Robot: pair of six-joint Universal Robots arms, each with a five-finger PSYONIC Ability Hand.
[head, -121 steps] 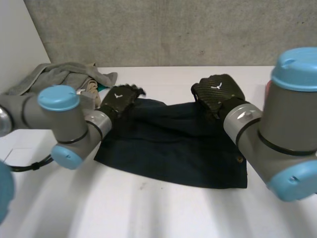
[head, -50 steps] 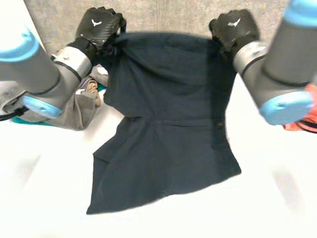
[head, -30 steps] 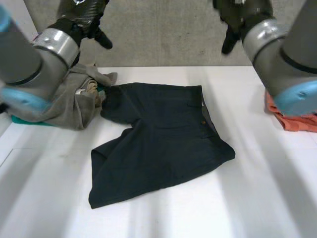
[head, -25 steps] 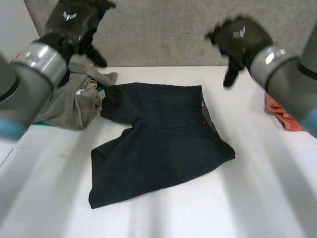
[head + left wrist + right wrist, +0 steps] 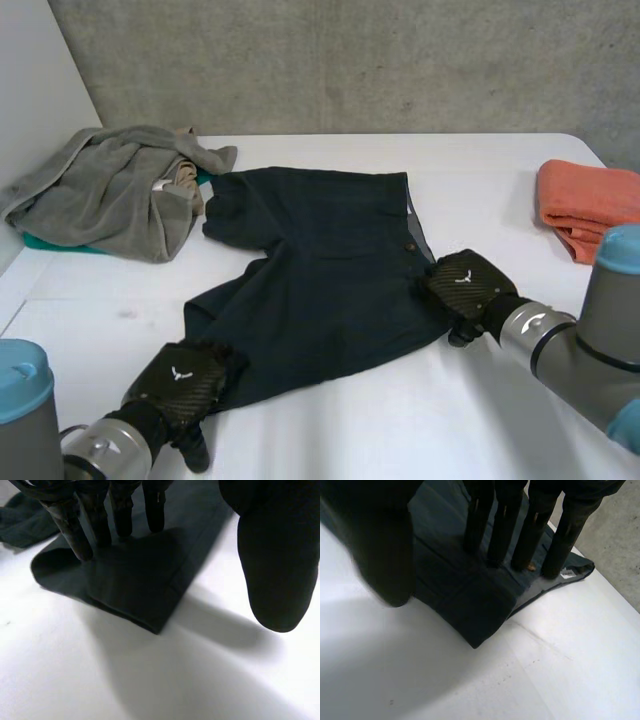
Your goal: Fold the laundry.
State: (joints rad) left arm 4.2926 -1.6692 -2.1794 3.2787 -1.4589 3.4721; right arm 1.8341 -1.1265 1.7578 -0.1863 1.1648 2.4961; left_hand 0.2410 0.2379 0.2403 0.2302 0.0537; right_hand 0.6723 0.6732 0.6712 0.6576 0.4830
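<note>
Dark navy shorts [image 5: 320,270] lie spread on the white table [image 5: 400,430], waistband toward the right. My left hand [image 5: 180,385] is at the near left leg corner; its straight fingers [image 5: 80,525] rest on the shorts [image 5: 135,580] while the thumb [image 5: 275,555] hovers over bare table. My right hand [image 5: 465,285] is at the right corner of the shorts, beside the button. Its fingers [image 5: 520,530] stand straight on the shorts [image 5: 470,605], and the thumb [image 5: 385,545] stays apart over the edge. Neither hand pinches the cloth.
A heap of grey cloth [image 5: 110,190] lies at the back left over something teal [image 5: 50,243]. A folded orange cloth [image 5: 585,205] sits at the right edge. A concrete wall runs behind the table.
Both hands held the shorts up by a side edge, let go, and the shorts dropped flat. The hands then came down to the near left and right corners.
</note>
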